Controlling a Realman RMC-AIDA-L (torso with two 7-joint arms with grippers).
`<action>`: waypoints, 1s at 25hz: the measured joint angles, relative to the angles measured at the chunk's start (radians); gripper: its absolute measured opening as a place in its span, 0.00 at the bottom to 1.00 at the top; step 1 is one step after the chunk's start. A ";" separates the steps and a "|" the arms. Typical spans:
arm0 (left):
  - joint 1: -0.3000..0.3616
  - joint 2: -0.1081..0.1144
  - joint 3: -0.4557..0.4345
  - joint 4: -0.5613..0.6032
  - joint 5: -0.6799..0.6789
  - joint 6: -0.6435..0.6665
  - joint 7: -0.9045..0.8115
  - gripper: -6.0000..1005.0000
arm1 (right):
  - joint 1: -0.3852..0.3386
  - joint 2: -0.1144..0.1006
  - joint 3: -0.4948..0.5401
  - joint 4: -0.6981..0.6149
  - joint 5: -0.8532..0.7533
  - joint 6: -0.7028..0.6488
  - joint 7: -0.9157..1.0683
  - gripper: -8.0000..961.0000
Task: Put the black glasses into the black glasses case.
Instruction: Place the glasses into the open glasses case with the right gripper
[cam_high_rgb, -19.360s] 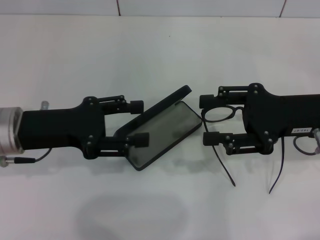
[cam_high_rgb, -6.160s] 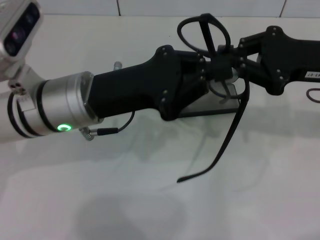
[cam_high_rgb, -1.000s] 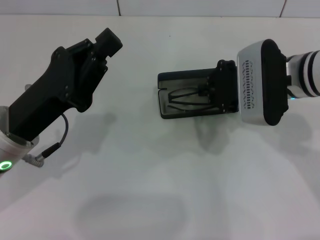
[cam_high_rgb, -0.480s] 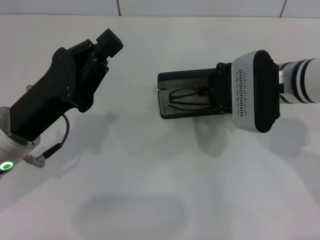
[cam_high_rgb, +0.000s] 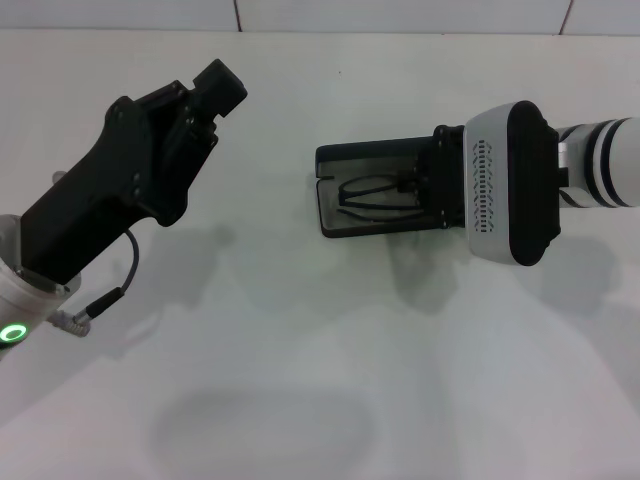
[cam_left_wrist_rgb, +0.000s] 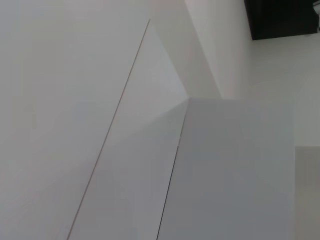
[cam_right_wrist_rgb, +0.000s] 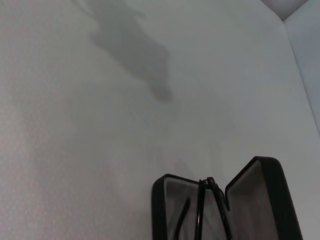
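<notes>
The black glasses (cam_high_rgb: 372, 193) lie folded inside the open black glasses case (cam_high_rgb: 335, 222). The right gripper (cam_high_rgb: 432, 190) hovers over them — fingers nearly closed. Risk: withdrawal snags the frame — dragging it out.

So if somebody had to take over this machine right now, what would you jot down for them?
Left gripper: raised over the table's left side, well away from the case, idle.
Right gripper: directly over the right end of the case, wrist angled in from the right.
Glasses: folded, lying inside the open case; the right wrist view shows them in the tray with the lid up.
Done: glasses are in the case.
Left: check that the right gripper is clear of the glasses, then draw it back. The case is not shut, if that is wanted.
</notes>
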 joint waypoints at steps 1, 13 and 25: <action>0.000 0.000 0.000 0.000 0.000 0.000 0.000 0.05 | 0.000 0.000 0.000 0.000 0.000 0.001 0.000 0.08; -0.001 -0.001 0.000 0.000 -0.001 0.001 0.000 0.05 | -0.012 0.000 0.000 -0.001 -0.005 0.032 0.000 0.08; -0.002 -0.001 0.000 0.000 -0.004 0.001 0.000 0.05 | -0.012 0.000 -0.011 0.000 -0.005 0.042 0.000 0.11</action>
